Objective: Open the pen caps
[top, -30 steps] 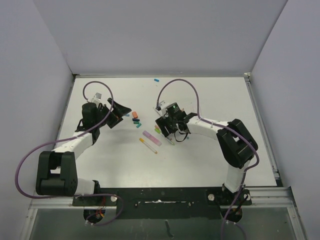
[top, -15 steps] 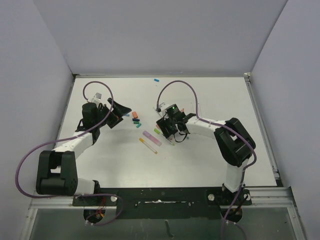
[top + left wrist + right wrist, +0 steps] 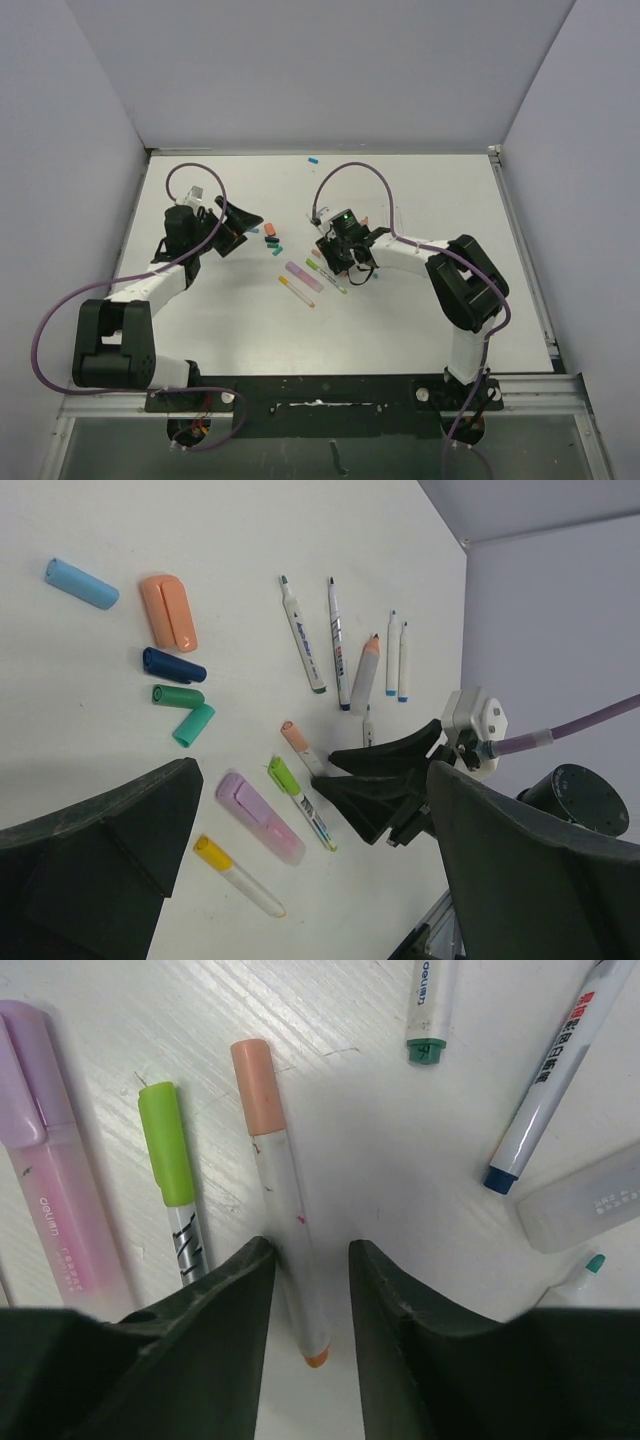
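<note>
A flat white desk fills the middle of the top view. Three plain pale grey panels box it in: a back wall at the top, a left wall and a right wall. A silver metal rail runs down the desk's right edge. A dark metal strip crosses the bottom. The light is soft and even.

This is a robotics lab test cell, not a lived-in room. A white table is boxed in by plain pale panels on the left, far and right. Along its near edge runs a dark metal mounting rail, where the left arm and right arm are bolted side by side. Bare purple cables loop off both arms. An aluminium strip edges the table's right side. Pens lie loose at mid-table.
</note>
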`<act>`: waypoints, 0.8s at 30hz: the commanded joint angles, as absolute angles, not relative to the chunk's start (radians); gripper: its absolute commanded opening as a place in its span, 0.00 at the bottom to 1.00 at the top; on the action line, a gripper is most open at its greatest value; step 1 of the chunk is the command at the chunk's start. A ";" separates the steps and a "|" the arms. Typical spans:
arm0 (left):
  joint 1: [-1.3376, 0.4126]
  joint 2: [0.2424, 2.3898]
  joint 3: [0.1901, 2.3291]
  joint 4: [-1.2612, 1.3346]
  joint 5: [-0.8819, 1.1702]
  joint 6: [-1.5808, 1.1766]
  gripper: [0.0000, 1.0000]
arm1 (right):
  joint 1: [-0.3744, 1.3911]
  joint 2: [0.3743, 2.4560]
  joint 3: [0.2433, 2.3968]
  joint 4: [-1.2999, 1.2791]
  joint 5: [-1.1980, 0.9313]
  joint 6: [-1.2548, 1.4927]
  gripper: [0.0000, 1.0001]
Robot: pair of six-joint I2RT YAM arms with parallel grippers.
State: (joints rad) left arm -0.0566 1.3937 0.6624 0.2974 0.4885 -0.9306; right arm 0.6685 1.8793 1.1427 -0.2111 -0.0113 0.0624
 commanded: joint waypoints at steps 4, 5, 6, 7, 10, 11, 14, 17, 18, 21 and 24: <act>-0.061 1.404 0.680 0.364 0.513 -0.935 0.97 | 0.673 1.912 1.173 -0.208 -0.048 0.071 0.19; -0.067 1.402 0.683 0.362 0.506 -0.931 0.97 | 0.673 1.916 1.175 -0.210 -0.049 0.071 0.15; -0.079 1.401 0.683 0.362 0.497 -0.930 0.96 | 0.673 1.917 1.179 -0.213 -0.049 0.071 0.12; -0.090 1.399 0.684 0.362 0.489 -0.930 0.96 | 0.672 1.917 1.183 -0.217 -0.048 0.069 0.08; -0.134 1.411 0.704 0.348 0.463 -0.921 0.94 | 0.673 1.901 1.191 -0.213 -0.037 0.072 0.00; -0.152 1.417 0.712 0.346 0.456 -0.918 0.93 | 0.673 1.888 1.189 -0.204 -0.032 0.073 0.00; -0.206 1.454 0.733 0.351 0.432 -0.920 0.92 | 0.673 1.828 1.165 -0.154 -0.032 0.074 0.00; -0.253 1.493 0.749 0.366 0.410 -0.927 0.91 | 0.674 1.770 1.152 -0.119 -0.068 0.071 0.00; -0.264 1.508 0.756 0.375 0.410 -0.931 0.90 | 0.674 1.755 1.151 -0.115 -0.083 0.071 0.00; -0.288 1.550 0.774 0.399 0.410 -0.946 0.88 | 0.674 1.721 1.151 -0.103 -0.126 0.083 0.00; -0.305 1.582 0.781 0.421 0.406 -0.957 0.86 | 0.675 1.696 1.145 -0.083 -0.168 0.106 0.00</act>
State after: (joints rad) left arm -0.2882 1.5433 0.7269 0.3210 0.4252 -0.9413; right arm 0.6685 1.7802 1.1431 -0.1688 -0.0906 0.0719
